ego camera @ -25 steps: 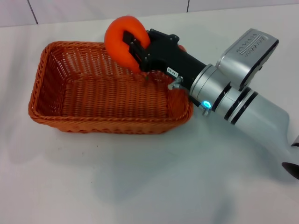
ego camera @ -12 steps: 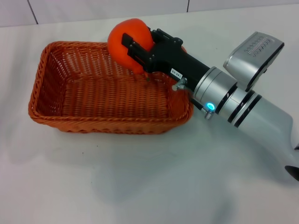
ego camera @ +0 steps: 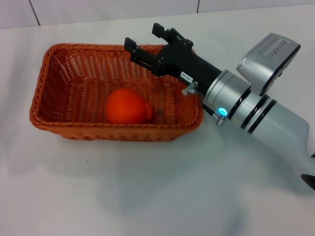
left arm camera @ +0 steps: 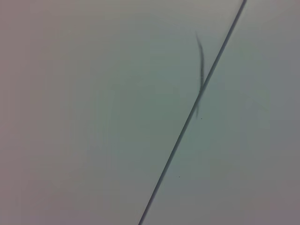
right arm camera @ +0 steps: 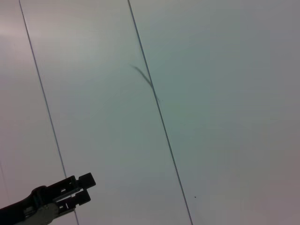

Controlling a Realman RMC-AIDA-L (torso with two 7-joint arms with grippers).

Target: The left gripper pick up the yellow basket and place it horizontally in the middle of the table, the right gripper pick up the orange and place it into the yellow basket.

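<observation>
The orange [ego camera: 129, 106], a smooth, glossy, slightly pear-shaped fruit with a small dark stem at its tapered end, lies on the woven floor of the basket [ego camera: 54, 83], toward the near wall and a little right of centre, touching nothing but the weave. The basket is a broad rectangular tray of orange-brown wicker with rounded corners, a braided rim and sloping open-weave sides; it rests lengthwise across the table [ego camera: 147, 187], a plain, smooth white surface. Above the basket's far right corner hangs the right gripper [ego camera: 145, 39], matte black and angular, its two jaws spread apart with nothing between them; behind it runs a silver-white cylindrical arm with black bands and a small lit blue indicator. Compared with the head view half a second earlier, the fruit is no longer clamped between the jaws above the far rim but has dropped to the basket floor, the jaws have parted, and the arm and basket sit in nearly the same places. In the right wrist view a black two-pronged gripper tip [right arm camera: 75, 190] shows at the edge against a pale panelled surface crossed by thin dark seams; it is probably the left gripper's, though the view is too limited to be sure. The left gripper appears in no other view; the left wrist view shows only pale surface with one dark seam.
</observation>
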